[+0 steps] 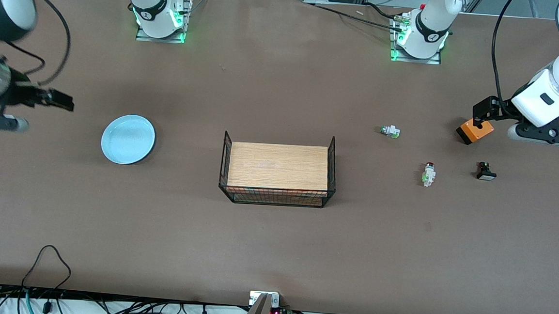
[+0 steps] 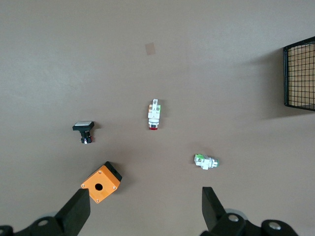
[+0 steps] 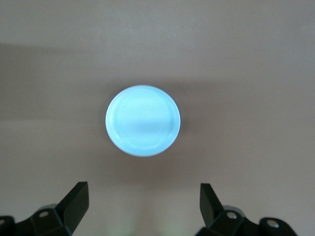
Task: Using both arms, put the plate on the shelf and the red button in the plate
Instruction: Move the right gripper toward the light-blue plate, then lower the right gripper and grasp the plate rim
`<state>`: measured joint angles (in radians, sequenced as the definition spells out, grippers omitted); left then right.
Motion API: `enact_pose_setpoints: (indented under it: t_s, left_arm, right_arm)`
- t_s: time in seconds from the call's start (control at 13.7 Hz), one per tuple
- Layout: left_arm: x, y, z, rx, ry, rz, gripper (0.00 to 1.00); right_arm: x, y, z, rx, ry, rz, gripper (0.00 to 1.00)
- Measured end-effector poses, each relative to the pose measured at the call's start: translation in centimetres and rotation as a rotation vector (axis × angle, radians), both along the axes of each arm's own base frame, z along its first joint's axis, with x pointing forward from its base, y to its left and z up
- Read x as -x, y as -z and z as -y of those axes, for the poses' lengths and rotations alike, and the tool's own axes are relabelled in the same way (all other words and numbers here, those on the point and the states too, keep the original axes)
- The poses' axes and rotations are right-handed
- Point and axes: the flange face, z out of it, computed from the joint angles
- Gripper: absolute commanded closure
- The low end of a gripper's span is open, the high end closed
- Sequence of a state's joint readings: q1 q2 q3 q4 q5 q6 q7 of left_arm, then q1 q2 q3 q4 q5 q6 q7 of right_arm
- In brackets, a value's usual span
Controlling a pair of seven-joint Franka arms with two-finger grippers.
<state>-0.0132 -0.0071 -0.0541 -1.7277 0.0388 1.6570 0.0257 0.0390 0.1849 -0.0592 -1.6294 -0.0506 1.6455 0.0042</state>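
The pale light-blue plate [image 1: 128, 139] lies flat on the table toward the right arm's end; it also shows in the right wrist view [image 3: 142, 120]. My right gripper [image 1: 57, 99] hangs above the table beside the plate, open and empty [image 3: 142, 204]. The red button [image 1: 428, 174], a tiny white body with a red cap, lies on the table toward the left arm's end; it also shows in the left wrist view [image 2: 154, 114]. My left gripper [image 1: 483, 113] hangs over the orange box, open and empty [image 2: 145, 211].
A wooden tray in a black wire basket [image 1: 278, 169] stands mid-table. Near the red button lie a white button with a green cap [image 1: 390, 131], a black button with a white top [image 1: 486, 171] and an orange box [image 1: 475, 130] with a hole [image 2: 101, 182].
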Motion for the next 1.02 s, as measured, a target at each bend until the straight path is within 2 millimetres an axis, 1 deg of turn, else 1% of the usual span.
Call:
enact_pose_setpoints:
  t_s: [0.07, 0.22, 0.44, 0.59, 0.73, 0.88, 1.02]
  left_arm:
    - [0.0, 0.0, 0.0, 0.000, 0.000, 0.000, 0.00]
    - [0.0, 0.0, 0.0, 0.000, 0.000, 0.000, 0.00]
    - [0.0, 0.0, 0.0, 0.000, 0.000, 0.000, 0.00]
    - [0.0, 0.0, 0.0, 0.000, 0.000, 0.000, 0.00]
    - [0.0, 0.0, 0.0, 0.000, 0.000, 0.000, 0.00]
    - [0.0, 0.0, 0.0, 0.000, 0.001, 0.000, 0.00]
    - [0.0, 0.0, 0.0, 0.000, 0.001, 0.000, 0.00]
  right_arm:
    - [-0.7, 1.7, 0.1, 0.004, 0.000, 0.004, 0.00]
    - [-1.4, 5.5, 0.7, 0.016, 0.010, 0.004, 0.00]
    - [-0.7, 11.9, 2.3, 0.031, 0.030, 0.016, 0.00]
    - [0.6, 16.4, 4.2, 0.029, 0.052, 0.042, 0.00]
    - [2.4, 20.2, 6.1, 0.026, 0.074, 0.077, 0.00]
    - [4.5, 23.2, 6.9, 0.020, 0.078, 0.103, 0.00]
    - [6.3, 25.5, 7.5, 0.016, 0.080, 0.111, 0.00]
